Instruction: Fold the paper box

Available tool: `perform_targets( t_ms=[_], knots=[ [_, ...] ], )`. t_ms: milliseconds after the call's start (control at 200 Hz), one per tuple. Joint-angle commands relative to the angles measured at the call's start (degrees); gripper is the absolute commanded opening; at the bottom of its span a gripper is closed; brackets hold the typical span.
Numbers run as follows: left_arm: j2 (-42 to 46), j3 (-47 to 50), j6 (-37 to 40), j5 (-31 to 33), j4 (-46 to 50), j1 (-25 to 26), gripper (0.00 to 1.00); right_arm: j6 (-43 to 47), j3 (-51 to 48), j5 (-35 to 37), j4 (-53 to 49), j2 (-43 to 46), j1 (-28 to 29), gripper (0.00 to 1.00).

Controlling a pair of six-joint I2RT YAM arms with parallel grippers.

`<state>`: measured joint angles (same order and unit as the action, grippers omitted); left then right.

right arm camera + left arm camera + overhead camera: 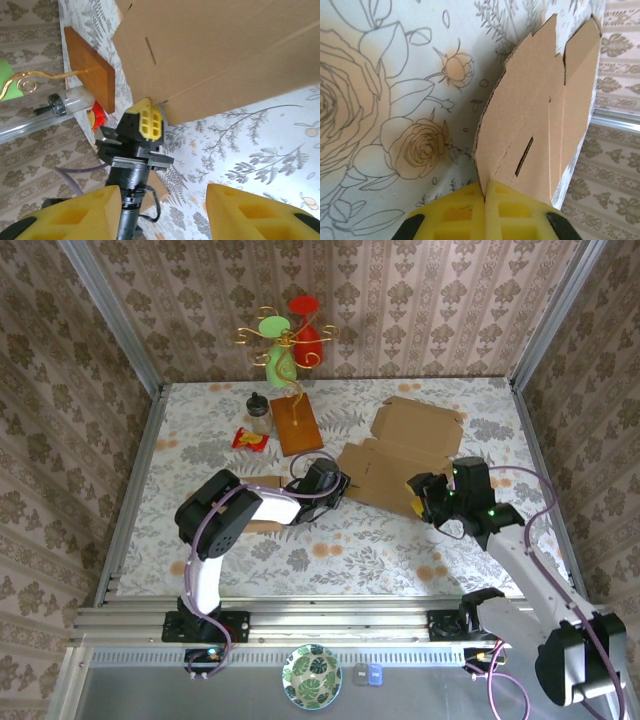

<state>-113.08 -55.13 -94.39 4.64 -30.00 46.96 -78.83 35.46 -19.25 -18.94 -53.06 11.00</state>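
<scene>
The paper box (400, 452) is a flat sheet of brown cardboard with flaps and slots, lying unfolded mid-table. My left gripper (340, 486) is at its near left corner. In the left wrist view the yellow fingers (512, 210) are pressed together on that corner of the box (535, 110), which lifts slightly off the cloth. My right gripper (425, 498) hovers by the box's near right edge. In the right wrist view it (162, 192) stands open with nothing between its fingers, facing the box (225, 45) and the left gripper (146, 102).
A wooden base (295, 425) with a gold wire stand and red and green cups stands at the back. Next to it are a small jar (260, 415) and a red packet (250, 440). A small cardboard piece (262, 482) lies under the left arm. Patterned walls enclose the table.
</scene>
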Motion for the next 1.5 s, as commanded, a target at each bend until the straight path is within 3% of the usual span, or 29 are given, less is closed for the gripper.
perform_targets(
  t_ms=[0,230,500,755,1005,1220,1495],
  knots=[
    [3.9,-3.2,-2.9,5.1,-0.4,0.5,0.00,-9.9,-3.5,9.3,3.9,5.3,2.4,0.51],
    [5.0,-7.7,-8.2,8.0,0.2,1.7,0.00,-23.1,-10.6,19.8,14.6,6.6,9.4,0.59],
    [5.9,-10.3,-10.0,9.1,1.3,2.8,0.00,-23.4,-7.2,23.8,27.3,-4.8,9.5,0.62],
    [6.1,-10.8,-11.0,9.7,1.0,3.4,0.00,-24.1,-6.5,23.9,38.2,-15.9,8.6,0.57],
    [6.7,-10.2,-11.4,9.7,0.7,3.8,0.00,-23.4,-3.6,23.6,41.0,-21.2,5.6,0.46],
    [6.8,-9.9,-11.5,9.6,0.9,3.8,0.00,-23.0,-2.7,22.3,41.5,-22.1,3.9,0.28],
    [6.5,-10.1,-11.4,9.2,0.9,3.9,0.00,-22.7,-2.2,21.8,40.2,-22.1,2.7,0.20]
  ],
)
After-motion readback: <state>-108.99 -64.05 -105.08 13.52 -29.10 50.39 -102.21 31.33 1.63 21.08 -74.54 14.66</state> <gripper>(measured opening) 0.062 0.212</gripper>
